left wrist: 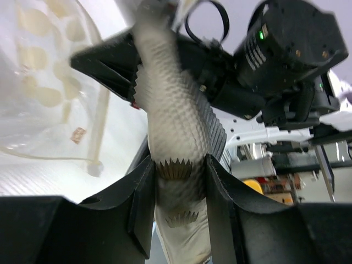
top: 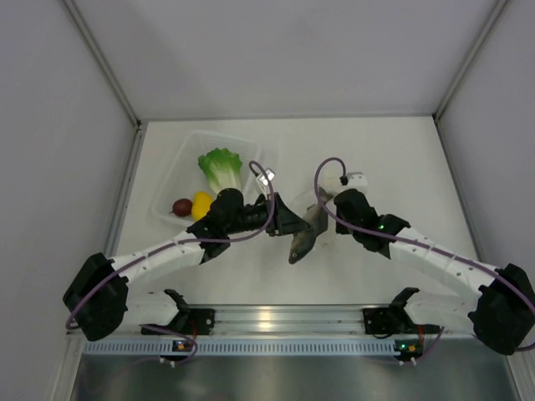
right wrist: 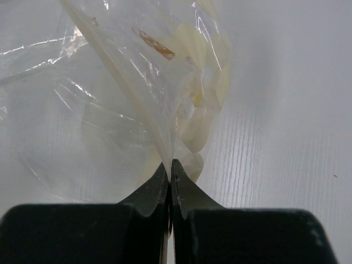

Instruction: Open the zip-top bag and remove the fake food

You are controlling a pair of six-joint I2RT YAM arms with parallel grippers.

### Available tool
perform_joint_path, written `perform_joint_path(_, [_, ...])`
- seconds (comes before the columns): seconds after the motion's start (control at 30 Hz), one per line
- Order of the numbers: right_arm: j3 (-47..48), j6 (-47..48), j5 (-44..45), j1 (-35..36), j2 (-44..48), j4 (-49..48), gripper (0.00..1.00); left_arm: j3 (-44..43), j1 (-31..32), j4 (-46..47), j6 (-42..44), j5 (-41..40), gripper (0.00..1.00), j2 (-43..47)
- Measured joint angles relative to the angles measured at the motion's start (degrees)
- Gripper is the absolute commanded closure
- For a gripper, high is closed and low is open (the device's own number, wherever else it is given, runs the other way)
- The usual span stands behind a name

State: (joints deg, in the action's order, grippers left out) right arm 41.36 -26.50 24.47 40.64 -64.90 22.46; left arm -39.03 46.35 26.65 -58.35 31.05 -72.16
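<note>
The clear zip-top bag [right wrist: 137,82] with white dots hangs from my right gripper [right wrist: 170,163], which is shut on its edge. The bag also shows at the left of the left wrist view [left wrist: 44,82]. My left gripper [left wrist: 179,165] is shut on a whitish-grey scaled elongated toy piece [left wrist: 170,110], just beside the bag. In the top view this piece [top: 303,241] hangs between the left gripper [top: 291,225] and the right gripper [top: 324,209] at the table's middle. The green lettuce [top: 221,167], dark red fruit [top: 181,206] and yellow piece [top: 201,203] lie in the tray.
A rigid clear tray [top: 167,188] sits at the back left, close behind the left arm's wrist. White walls bound the table on the left, right and back. The two grippers are close together, nearly touching.
</note>
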Motion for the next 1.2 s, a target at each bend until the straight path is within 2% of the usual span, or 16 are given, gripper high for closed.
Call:
perform_joint_path(0.13, [0.00, 0.02, -0.44, -0.04, 1.79, 0.83, 1.00, -0.74, -3.28, -4.46, 2.16, -4.02, 1.00, 3.39])
perform_joint_path(0.37, [0.00, 0.42, -1.68, -0.07, 5.20, 3.08, 1.00, -7.45, -7.13, -19.28, 10.49, -23.10, 1.00, 9.75])
perform_joint_path(0.53, [0.00, 0.59, -2.45, -0.07, 6.88, 4.42, 1.00, -8.13, -15.41, -27.02, 12.85, -34.69, 1.00, 12.74])
perform_joint_path(0.6, [0.00, 0.59, -2.75, -0.07, 7.67, 4.90, 1.00, -8.13, -18.86, -29.57, 13.40, -36.83, 1.00, 12.90])
perform_joint_path(0.8, [0.00, 1.11, -3.91, -0.07, 10.71, 6.54, 1.00, -7.76, -32.06, -32.83, 16.57, -34.38, 1.00, 12.28])
perform_joint_path(0.93, [0.00, 1.55, -4.92, -0.07, 12.11, 7.65, 1.00, -6.54, -41.09, -32.85, 19.61, -27.12, 1.00, 8.81])
perform_joint_path(1.07, [0.00, 2.16, -5.60, -0.07, 13.29, 8.57, 1.00, -6.38, -47.89, -33.53, 23.50, -19.63, 1.00, 1.11])
perform_joint_path(1.1, [0.00, 2.36, -5.75, -0.07, 13.44, 8.83, 1.00, -6.38, -49.13, -33.83, 24.09, -18.21, 0.98, -0.59])
perform_joint_path(1.17, [0.00, 2.54, -5.97, -0.07, 13.55, 9.09, 1.00, -6.05, -51.15, -34.51, 24.96, -16.37, 0.80, -3.26])
perform_joint_path(1.2, [0.00, 2.54, -6.12, -0.07, 13.55, 9.22, 0.99, -5.81, -51.71, -34.69, 25.20, -15.78, 0.57, -3.91])
